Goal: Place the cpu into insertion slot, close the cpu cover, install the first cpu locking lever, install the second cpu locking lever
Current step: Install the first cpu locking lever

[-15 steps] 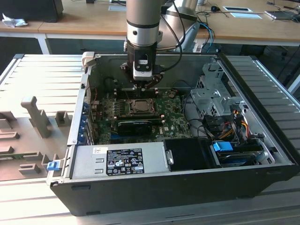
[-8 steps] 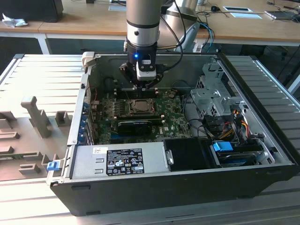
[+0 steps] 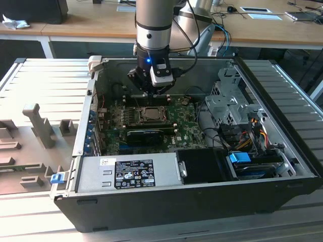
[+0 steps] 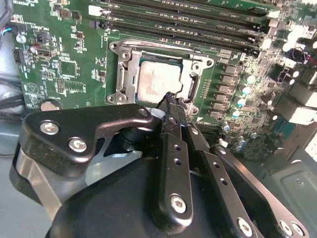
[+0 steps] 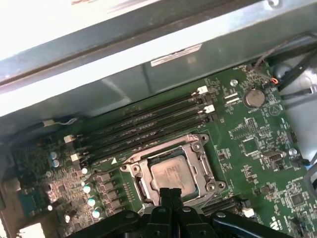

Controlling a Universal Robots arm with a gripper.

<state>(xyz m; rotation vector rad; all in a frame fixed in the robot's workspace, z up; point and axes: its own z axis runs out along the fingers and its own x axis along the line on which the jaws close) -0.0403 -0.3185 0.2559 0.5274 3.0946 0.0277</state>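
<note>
One cpu [image 5: 172,174], one gripper [image 5: 171,191], four memory slots [image 5: 143,130].

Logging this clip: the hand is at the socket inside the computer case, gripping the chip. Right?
No. The hand is at the socket, but it grips nothing: the chip lies seated in the socket, as the second wrist view shows.

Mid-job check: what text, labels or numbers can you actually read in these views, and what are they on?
Nothing can be quoted; all print is too small or blurred.
Power supply label: lines of print, unreadable.
White sticker on the case wall: unreadable.
cpu face: faint markings, unreadable.
Motherboard white lettering: unreadable.
</note>
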